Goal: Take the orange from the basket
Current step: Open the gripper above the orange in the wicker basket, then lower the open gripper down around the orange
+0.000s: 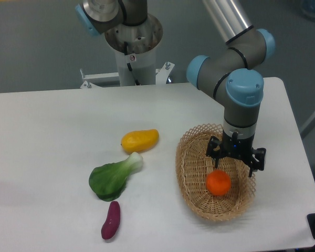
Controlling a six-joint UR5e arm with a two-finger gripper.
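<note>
Orange [218,183]: lying inside basket [191,185], right of worktop [52,131].
Gripper [234,167]: directly above orange; fingers spread wide, holding nothing.
Nearby: mango [139,140], bok choy [114,177], purple yam [111,220].

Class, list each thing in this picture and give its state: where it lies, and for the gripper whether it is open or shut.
orange: lying in the basket, not lifted.
basket: flat on the table.
gripper: open, over the orange.
mango: on the table.
bok choy: on the table.
purple sweet potato: on the table.
</note>
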